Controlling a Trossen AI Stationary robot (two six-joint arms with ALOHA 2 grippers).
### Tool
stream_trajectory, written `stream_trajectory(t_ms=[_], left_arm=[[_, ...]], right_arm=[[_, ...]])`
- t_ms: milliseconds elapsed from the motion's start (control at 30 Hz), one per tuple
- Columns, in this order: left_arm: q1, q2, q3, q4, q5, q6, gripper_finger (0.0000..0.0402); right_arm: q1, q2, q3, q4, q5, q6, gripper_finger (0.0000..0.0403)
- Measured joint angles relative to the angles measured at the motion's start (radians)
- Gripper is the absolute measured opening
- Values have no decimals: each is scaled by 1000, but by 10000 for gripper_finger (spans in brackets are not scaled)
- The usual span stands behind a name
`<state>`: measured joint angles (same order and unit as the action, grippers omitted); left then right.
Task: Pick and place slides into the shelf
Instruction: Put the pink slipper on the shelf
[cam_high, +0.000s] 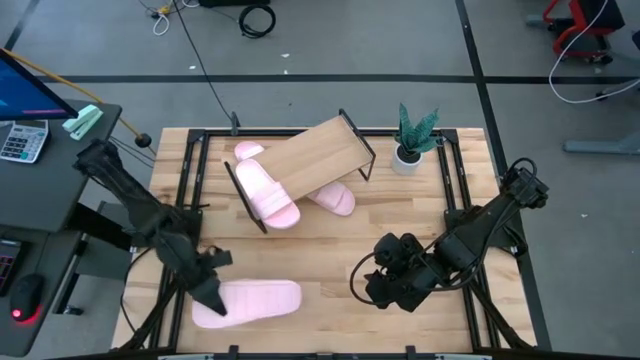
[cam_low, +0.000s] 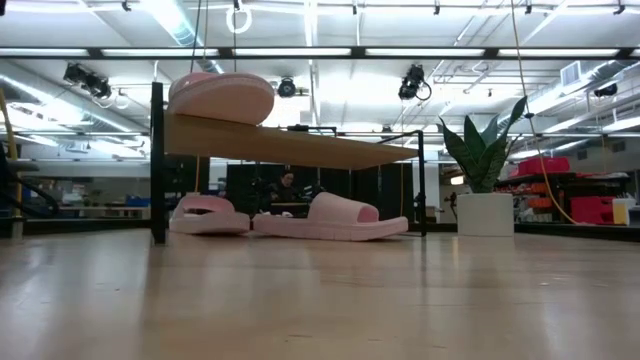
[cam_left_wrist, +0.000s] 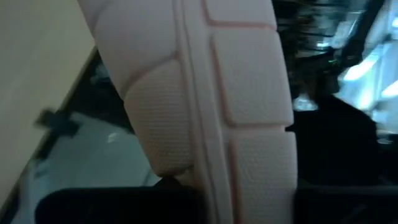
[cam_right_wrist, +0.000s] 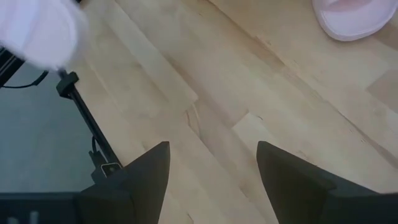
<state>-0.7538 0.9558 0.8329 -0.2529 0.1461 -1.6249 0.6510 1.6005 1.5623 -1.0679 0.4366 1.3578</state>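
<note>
My left gripper (cam_high: 212, 293) is at the table's near left corner, shut on one pale pink slide (cam_high: 255, 300) that reaches toward the table's right; its ribbed sole (cam_left_wrist: 242, 93) fills the left wrist view. The slanted wooden shelf (cam_high: 318, 158) stands at the far middle. A second slide (cam_high: 268, 195) lies on its board (cam_low: 222, 97). A third (cam_high: 338, 200) rests on the table under the board (cam_low: 335, 217), and a fourth (cam_high: 248, 150) lies on the table by the shelf's far left end (cam_low: 208, 214). My right gripper (cam_high: 388, 288) is open over bare wood (cam_right_wrist: 214, 180). My left gripper holds the slide by its left end (cam_high: 222, 305). The dark fingers (cam_left_wrist: 112, 205) meet the sole's end edge (cam_left_wrist: 186, 177) and lie along the slide's length. Whether the slide is lifted clear or touches the table, I cannot tell.
A potted plant (cam_high: 412, 135) stands at the far right corner (cam_low: 485, 170). Black frame rails (cam_high: 190, 170) run along the table's edges. A desk with a calculator (cam_high: 22, 140) sits beyond the left edge. Bare wood lies between the two grippers.
</note>
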Motion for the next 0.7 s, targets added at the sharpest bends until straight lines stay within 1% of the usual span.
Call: stream_trajectory(t_ms=[67, 133, 200, 233, 300, 433, 567, 700], left_arm=[[11, 6, 145, -251, -11, 48, 44], [36, 23, 290, -487, -50, 86, 44], [72, 45, 429, -668, -113, 126, 44], [93, 56, 491, -725, -145, 150, 44], [141, 83, 611, -799, -207, 205, 44], [252, 162, 821, -854, -289, 368, 44], [363, 280, 1006, -965, -296, 539, 44], [452, 414, 1168, -1145, -287, 670, 44]], right_arm=[[7, 0, 0, 0, 0, 0, 246], [15, 0, 0, 0, 0, 0, 246], [16, 0, 0, 0, 0, 0, 246], [16, 0, 0, 0, 0, 0, 246], [16, 0, 0, 0, 2, 0, 245], [12, 0, 0, 1, 15, 0, 242], [12, 0, 0, 17, 25, -33, 240], [14, 0, 0, 55, 32, -96, 240]])
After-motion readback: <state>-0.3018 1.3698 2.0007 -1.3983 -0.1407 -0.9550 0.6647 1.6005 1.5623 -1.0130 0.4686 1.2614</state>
